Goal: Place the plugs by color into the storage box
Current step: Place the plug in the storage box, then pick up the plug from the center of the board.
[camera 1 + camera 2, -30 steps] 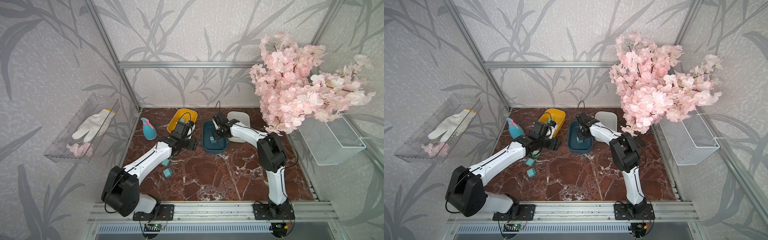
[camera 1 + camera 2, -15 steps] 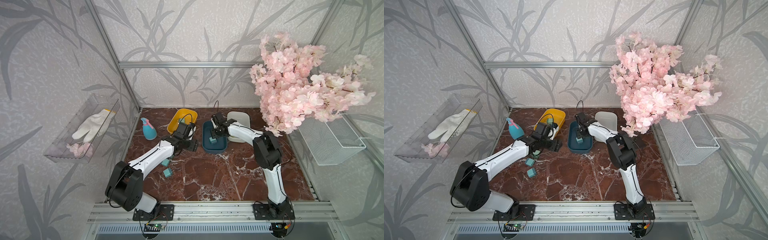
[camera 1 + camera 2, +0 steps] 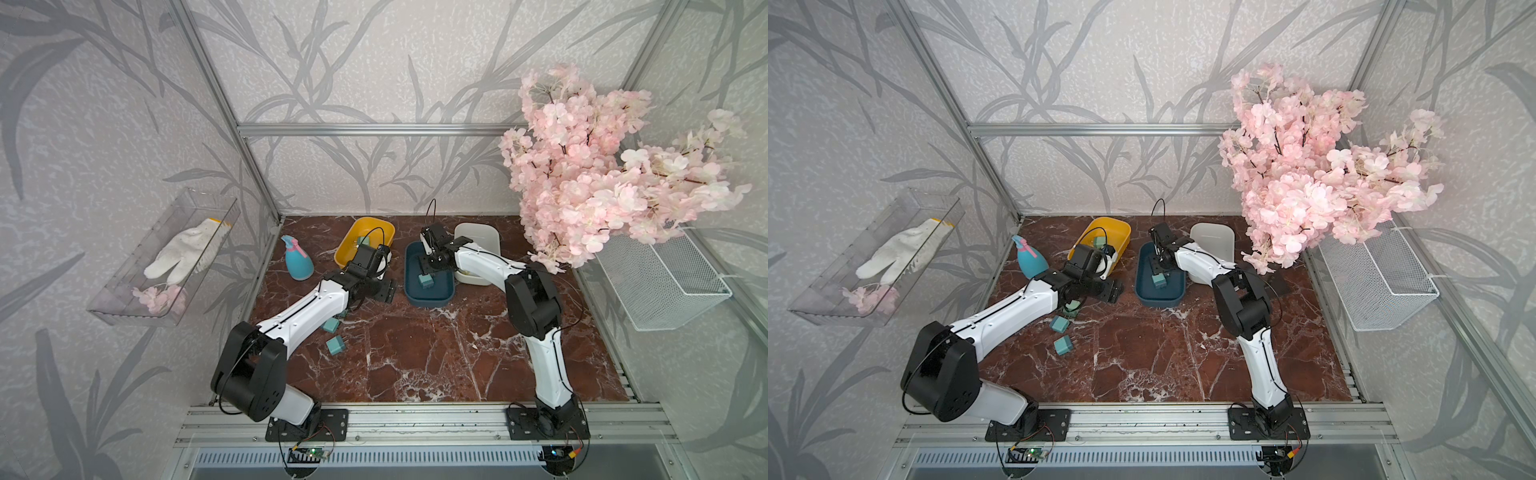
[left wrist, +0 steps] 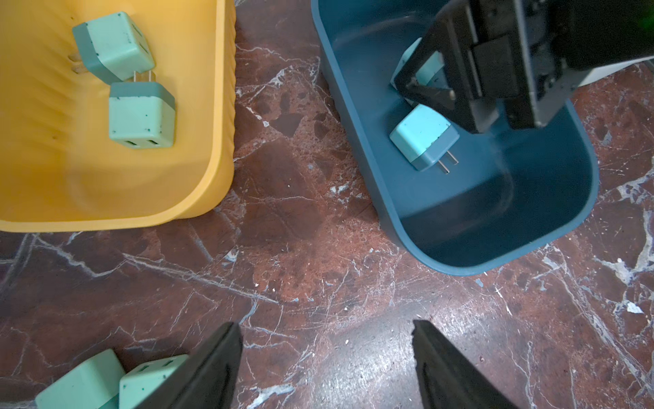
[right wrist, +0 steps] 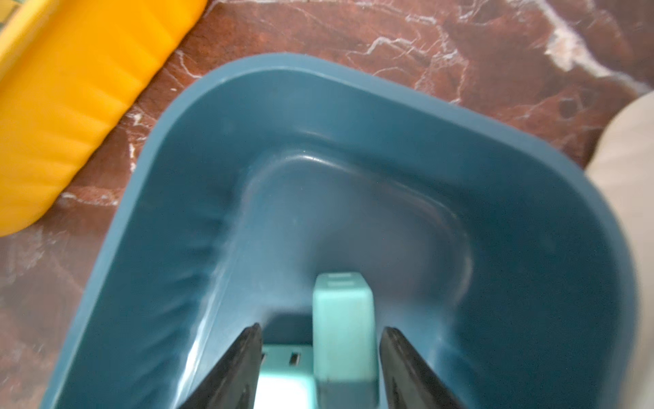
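Jaws of R gripper [image 5: 322, 327] stand apart astride 1 plug [image 5: 343, 311] down in blue bin [image 5: 531, 212] (L gripper [image 4: 326, 323] raised, spread wide).

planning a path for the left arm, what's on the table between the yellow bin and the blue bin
Nothing: the left wrist view shows bare marble between the yellow bin and the blue bin.
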